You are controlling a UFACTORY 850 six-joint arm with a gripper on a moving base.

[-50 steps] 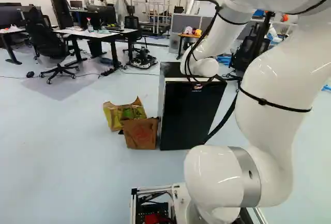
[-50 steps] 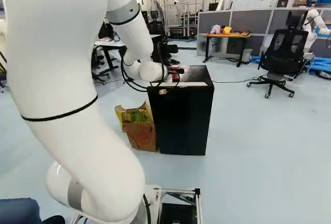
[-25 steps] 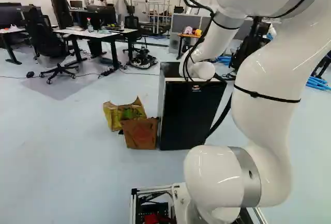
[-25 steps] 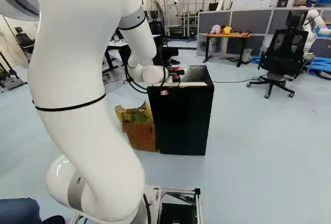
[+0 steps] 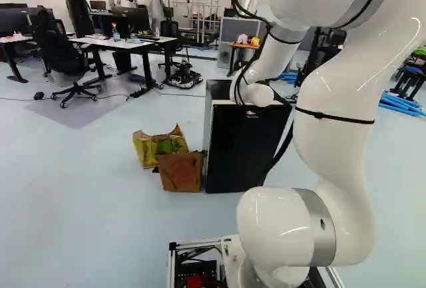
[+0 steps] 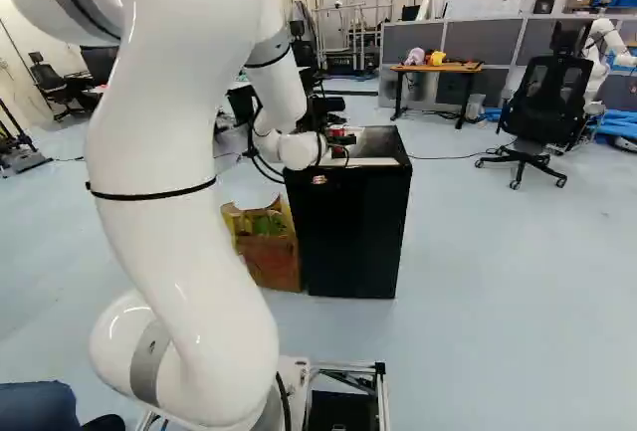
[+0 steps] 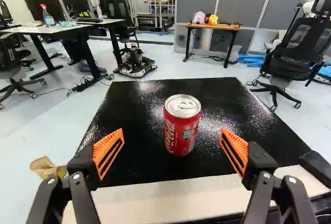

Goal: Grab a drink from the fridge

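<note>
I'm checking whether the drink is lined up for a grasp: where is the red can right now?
In the wrist view, the red can stands upright on the fridge's black top, ahead of the open gripper, roughly between its fingers' lines.

A white arm [image 6: 189, 272] ended near a red can [image 6: 344, 139] atop the black fridge [image 6: 348, 232], which stood between a brown bag [image 6: 271, 260] and an office chair [image 6: 545, 98].

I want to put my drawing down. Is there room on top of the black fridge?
Yes: the black top looks bare beyond the red can, toward the wooden desk, and beside the can toward the office chair. It's crowded by the pale front strip, where the open fingers reach in.
</note>
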